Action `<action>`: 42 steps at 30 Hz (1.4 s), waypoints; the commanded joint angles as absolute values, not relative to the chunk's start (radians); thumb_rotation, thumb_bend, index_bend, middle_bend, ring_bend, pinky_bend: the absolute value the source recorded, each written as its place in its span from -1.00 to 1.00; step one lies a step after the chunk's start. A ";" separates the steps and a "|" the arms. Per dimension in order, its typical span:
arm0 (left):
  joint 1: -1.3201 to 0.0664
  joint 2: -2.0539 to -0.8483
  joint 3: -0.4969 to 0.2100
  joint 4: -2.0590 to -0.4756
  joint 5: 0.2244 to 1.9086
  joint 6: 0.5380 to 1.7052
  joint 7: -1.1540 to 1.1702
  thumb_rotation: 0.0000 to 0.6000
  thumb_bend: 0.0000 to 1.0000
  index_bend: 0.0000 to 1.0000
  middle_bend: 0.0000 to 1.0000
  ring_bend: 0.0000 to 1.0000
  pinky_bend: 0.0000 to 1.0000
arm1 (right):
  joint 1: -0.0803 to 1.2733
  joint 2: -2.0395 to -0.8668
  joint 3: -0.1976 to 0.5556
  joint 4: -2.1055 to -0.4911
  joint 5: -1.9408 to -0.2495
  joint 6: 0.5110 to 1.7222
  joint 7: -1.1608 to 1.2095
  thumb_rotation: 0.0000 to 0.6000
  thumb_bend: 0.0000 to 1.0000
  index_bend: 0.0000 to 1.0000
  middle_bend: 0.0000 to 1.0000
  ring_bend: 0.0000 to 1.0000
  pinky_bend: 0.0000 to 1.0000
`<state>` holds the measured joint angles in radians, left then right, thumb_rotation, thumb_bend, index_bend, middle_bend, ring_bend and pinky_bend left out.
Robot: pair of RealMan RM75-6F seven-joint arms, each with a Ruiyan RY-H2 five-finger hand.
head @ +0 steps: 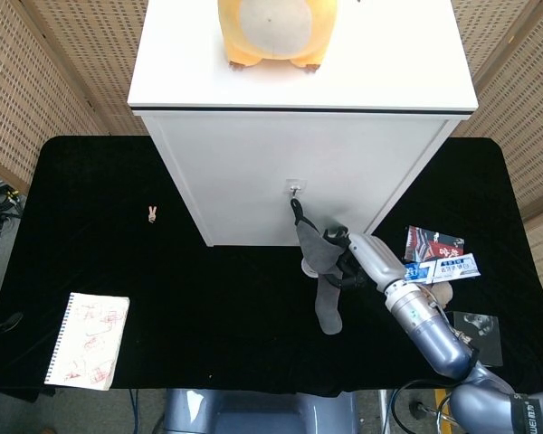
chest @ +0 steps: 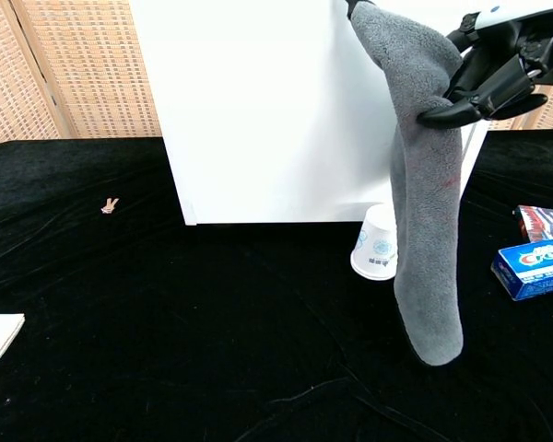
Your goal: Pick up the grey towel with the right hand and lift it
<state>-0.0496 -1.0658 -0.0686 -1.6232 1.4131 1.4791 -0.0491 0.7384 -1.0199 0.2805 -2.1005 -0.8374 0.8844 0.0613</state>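
The grey towel (chest: 426, 193) hangs as a long strip in front of the white cabinet (chest: 258, 110). Its dark loop runs up to a small hook (head: 294, 188) on the cabinet's front. My right hand (chest: 498, 69) grips the towel's upper part from the right, its dark fingers (chest: 447, 112) pressed into the cloth. In the head view the right hand (head: 357, 258) holds the towel (head: 322, 280) just below the hook. The towel's lower end (chest: 438, 345) hangs close to the black table. My left hand does not show in either view.
A white paper cup (chest: 375, 242) stands upside down behind the towel. A blue toothpaste box (chest: 535, 267) and a red packet (chest: 544, 221) sit to the right. A notebook (head: 89, 341), a small clip (head: 153, 212) and a plush toy (head: 271, 32) atop the cabinet lie further off.
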 commanded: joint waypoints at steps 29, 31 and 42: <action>-0.051 -1.069 -0.069 -1.621 1.409 1.475 -0.042 1.00 -1.00 -1.00 -1.00 -1.00 -1.00 | 0.813 -0.967 0.273 -2.127 -0.692 0.864 -0.017 1.00 -0.53 -0.13 1.00 1.00 1.00; -0.051 -1.068 -0.069 -1.621 1.409 1.476 -0.043 1.00 -1.00 -1.00 -1.00 -1.00 -1.00 | 0.805 -0.967 0.271 -2.127 -0.711 0.862 -0.008 1.00 -0.75 -0.28 1.00 1.00 1.00; -0.046 -1.063 -0.067 -1.623 1.417 1.485 -0.056 1.00 -1.00 -1.00 -1.00 -1.00 -1.00 | 0.752 -0.938 0.256 -2.149 -0.802 0.876 0.029 1.00 -0.97 -0.41 1.00 1.00 1.00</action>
<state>-0.0469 -1.0640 -0.0675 -1.6229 1.4165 1.4840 -0.0547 0.7638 -0.9493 0.2592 -2.1403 -0.7890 0.8694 0.0213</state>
